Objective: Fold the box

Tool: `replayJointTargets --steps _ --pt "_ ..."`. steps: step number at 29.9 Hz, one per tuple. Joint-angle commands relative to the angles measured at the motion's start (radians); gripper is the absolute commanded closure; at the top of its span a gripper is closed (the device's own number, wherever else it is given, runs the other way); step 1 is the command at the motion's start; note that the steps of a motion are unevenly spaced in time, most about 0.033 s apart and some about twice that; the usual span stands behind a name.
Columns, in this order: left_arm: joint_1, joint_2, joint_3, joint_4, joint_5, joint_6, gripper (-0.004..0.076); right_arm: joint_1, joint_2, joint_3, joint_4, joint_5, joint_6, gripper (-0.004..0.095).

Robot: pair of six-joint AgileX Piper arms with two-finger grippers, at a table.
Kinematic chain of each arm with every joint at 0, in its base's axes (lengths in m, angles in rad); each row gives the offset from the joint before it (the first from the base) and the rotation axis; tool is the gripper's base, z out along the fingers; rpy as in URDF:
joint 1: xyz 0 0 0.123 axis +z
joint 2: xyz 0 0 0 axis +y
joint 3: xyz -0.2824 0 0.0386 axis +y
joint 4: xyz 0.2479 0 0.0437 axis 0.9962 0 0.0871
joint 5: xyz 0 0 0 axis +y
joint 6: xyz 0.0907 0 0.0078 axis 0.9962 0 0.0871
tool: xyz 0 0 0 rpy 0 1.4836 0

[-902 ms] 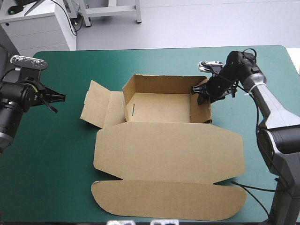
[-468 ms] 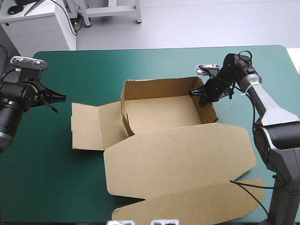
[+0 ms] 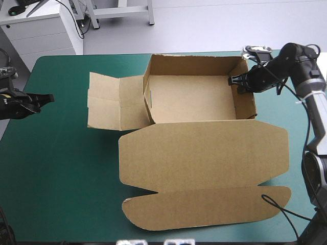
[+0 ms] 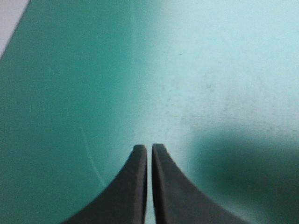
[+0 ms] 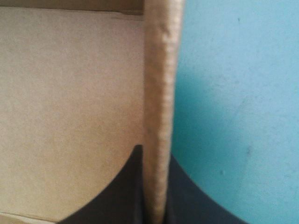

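Note:
The brown box [image 3: 196,99] is an open tray toward the far right of the teal-green table. Its back, right and left walls are raised. The lid [image 3: 204,163] lies flat toward the near edge, and a side flap [image 3: 115,102] lies flat on the left. My right gripper [image 3: 240,81] is shut on the box's right wall near the back corner. In the right wrist view that wall's edge [image 5: 159,116] runs up between the fingers [image 5: 128,191], with the tray floor on one side. My left gripper [image 3: 48,97] is shut over bare cover at the left edge, far from the box; its fingertips [image 4: 140,154] nearly touch.
Bare teal-green cover [image 3: 61,168] stretches left and in front of the flat flap. The lid's front tuck flap [image 3: 214,212] reaches close to the table's near edge. A black cable [image 3: 278,206] loops by the near right corner.
The right gripper has lifted the box and moved it rightward and toward the far edge, turning it square to the table. The left arm has drawn back to the left edge.

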Motion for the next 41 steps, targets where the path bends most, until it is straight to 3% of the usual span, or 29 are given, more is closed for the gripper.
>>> replayJointTargets --steps 1,10,16,24,30,37,41 --pt "0.059 0.002 -0.033 -0.264 -0.017 0.103 0.0713 -0.067 -0.121 -0.033 0.161 -0.009 -0.052 0.0927" --pt "0.042 0.103 -0.033 -0.828 0.134 0.352 0.0717 -0.147 -0.218 -0.033 0.298 0.04 -0.135 0.0927" --pt "-0.047 0.121 -0.033 -0.995 0.197 0.422 0.072 -0.147 -0.224 -0.033 0.39 0.029 -0.156 0.0927" --pt "-0.107 0.121 -0.033 -1.291 0.373 0.539 0.072 -0.147 -0.224 -0.033 0.387 0.004 -0.162 0.0926" --pt "-0.107 0.092 -0.033 -1.297 0.373 0.534 0.072 -0.114 -0.224 -0.033 0.373 -0.047 -0.153 0.0925" --pt "-0.135 0.05 -0.033 -1.253 0.373 0.521 0.0728 0.018 -0.22 -0.033 0.204 -0.206 -0.091 0.0925" --pt "-0.149 0.033 -0.033 -1.193 0.372 0.519 0.0731 0.057 -0.212 -0.033 0.195 -0.26 -0.087 0.0925"
